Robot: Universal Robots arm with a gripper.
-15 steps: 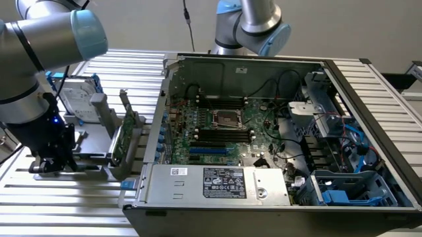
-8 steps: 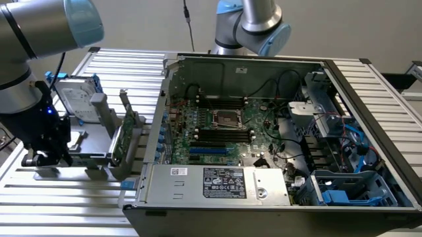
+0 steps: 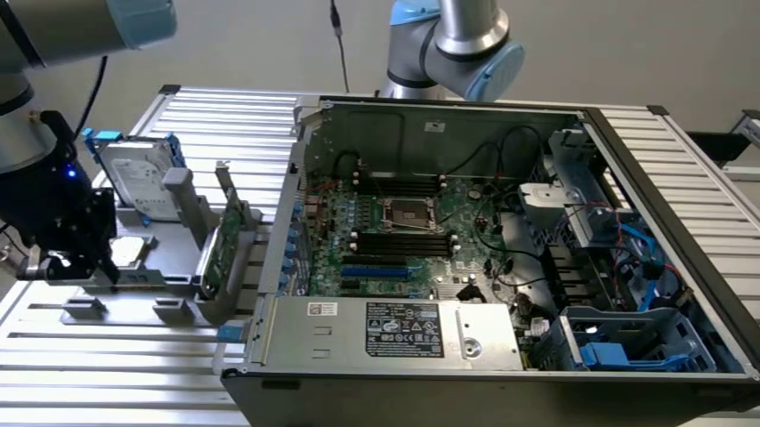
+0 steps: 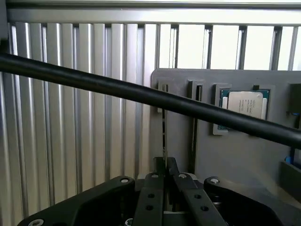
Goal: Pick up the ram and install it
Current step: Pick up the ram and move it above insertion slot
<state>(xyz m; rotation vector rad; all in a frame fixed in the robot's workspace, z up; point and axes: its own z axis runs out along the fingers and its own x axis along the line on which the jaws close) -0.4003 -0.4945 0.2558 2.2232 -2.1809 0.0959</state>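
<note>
The ram (image 4: 164,136) showed edge-on as a thin dark strip, standing in line with a narrow slot near the edge of the grey slotted holder plate (image 4: 235,155). The black gripper's (image 4: 165,165) fingers (image 4: 151,193) were drawn together, pinching its near end. Bare ribbed aluminium tabletop (image 4: 70,117) lay open beside that edge. A second slot ran just beside the ram, and the open computer case (image 3: 499,267) stood well apart.

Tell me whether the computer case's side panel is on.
No: in the exterior view the computer case lies open, with its motherboard exposed from above.
</note>
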